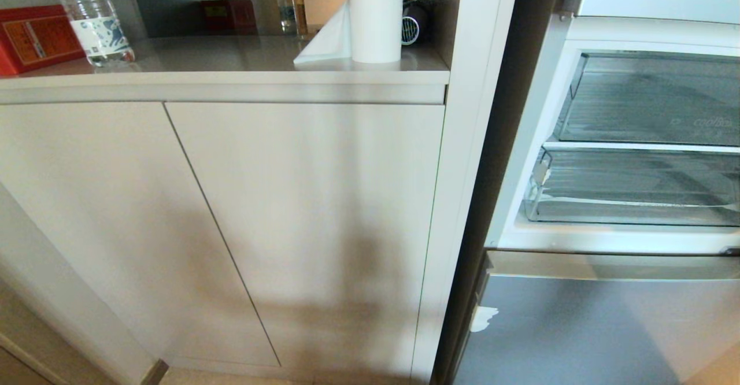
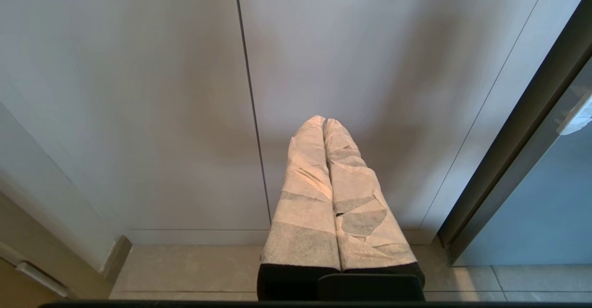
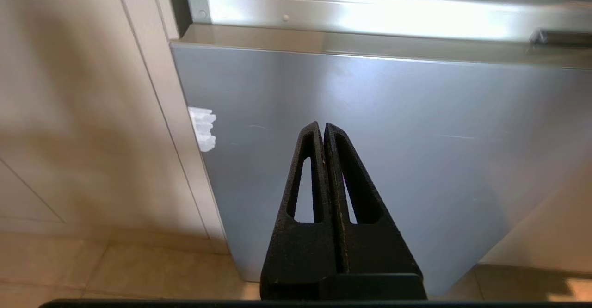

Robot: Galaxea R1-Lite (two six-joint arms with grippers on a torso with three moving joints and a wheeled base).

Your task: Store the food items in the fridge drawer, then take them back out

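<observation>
Head view and top edge of right wrist view: fridge drawer point(image 1: 630, 191), clear, beneath a shorter bin point(image 1: 653, 99). Wrist views only: left gripper point(image 2: 323, 122) and right gripper point(image 3: 322, 126), both clenched, empty.

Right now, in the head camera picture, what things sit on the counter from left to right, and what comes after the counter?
Red box → big clear water bottle → paper towel roll → small dark round gadget → white cabinet side panel → open fridge with its clear fridge drawer.
</observation>
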